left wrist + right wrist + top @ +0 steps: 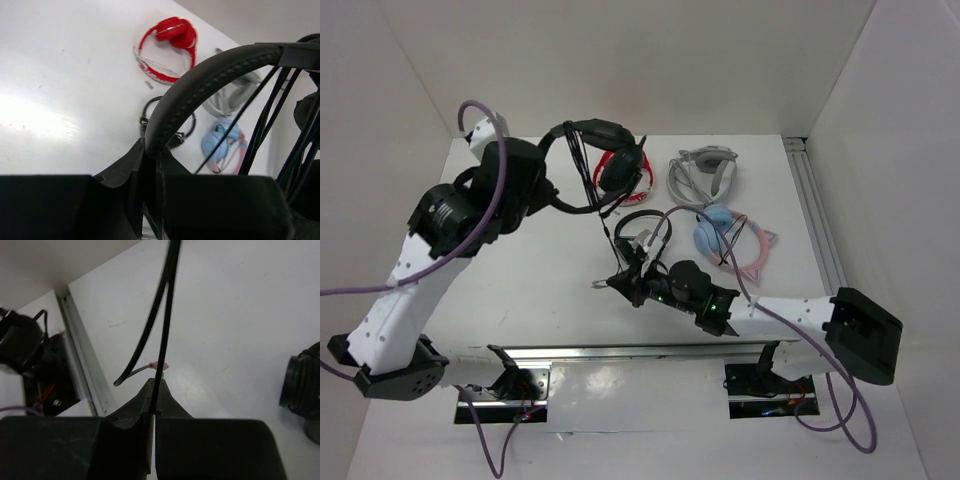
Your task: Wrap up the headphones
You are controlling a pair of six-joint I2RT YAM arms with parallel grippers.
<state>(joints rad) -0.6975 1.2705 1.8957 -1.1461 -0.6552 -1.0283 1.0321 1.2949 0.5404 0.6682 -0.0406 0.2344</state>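
The large black headphones [617, 160] hang in the air at the back centre, held by the headband [200, 85]. My left gripper [552, 195] is shut on that headband, which rises from between the fingers in the left wrist view [151, 150]. Several turns of the thin black cable [578, 150] lie across the headband, and strands show at the right of the left wrist view [267, 110]. My right gripper [620, 282] is shut on the cable [162, 340] low over the table; its tips show in the right wrist view [155, 385]. The plug end [159, 365] dangles just past them.
A red pair [170, 45] lies behind the held headset. A small black on-ear pair [645, 228], a grey-white pair [705, 170] and a blue-pink cat-ear pair [730, 240] lie right of centre. A metal rail [815, 220] runs along the right edge, another [82, 365] along the front.
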